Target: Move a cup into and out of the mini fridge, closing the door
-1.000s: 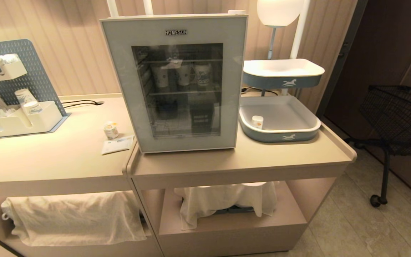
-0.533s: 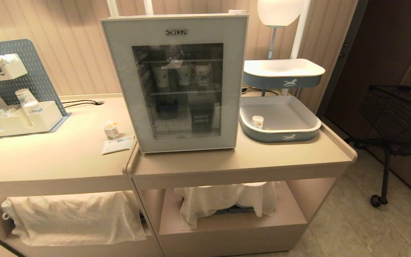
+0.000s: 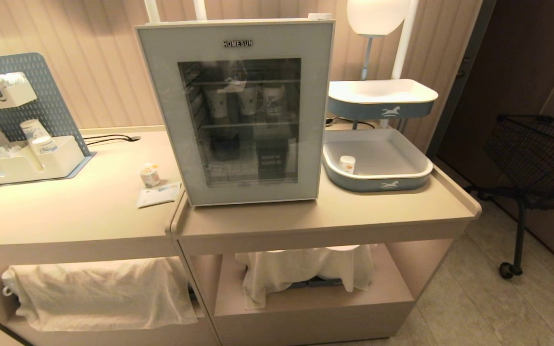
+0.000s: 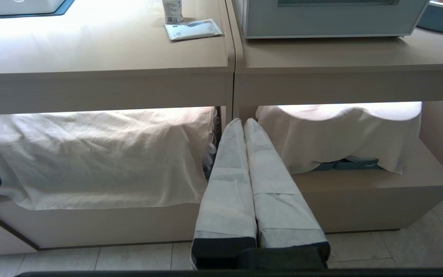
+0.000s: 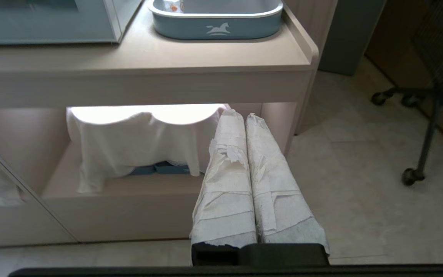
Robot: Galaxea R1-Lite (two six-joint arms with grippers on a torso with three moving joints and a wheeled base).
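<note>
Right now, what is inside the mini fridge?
Through the shut door of the mini fridge: three paper cups on the upper shelf, dark boxes below. Glare hides the rest.

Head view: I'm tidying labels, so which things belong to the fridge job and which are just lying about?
Job: cup, mini fridge, its shut door.

Lying about: packet, blue trays, small cup in the tray, pegboard organizer, lamp.

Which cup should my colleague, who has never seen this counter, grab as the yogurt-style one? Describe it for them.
Find the mini fridge with its door shut. On the counter just left of it, behind a flat white packet, stands the cup. It is squat with a sealed yellowish lid, unlike the tall paper cups inside.
</note>
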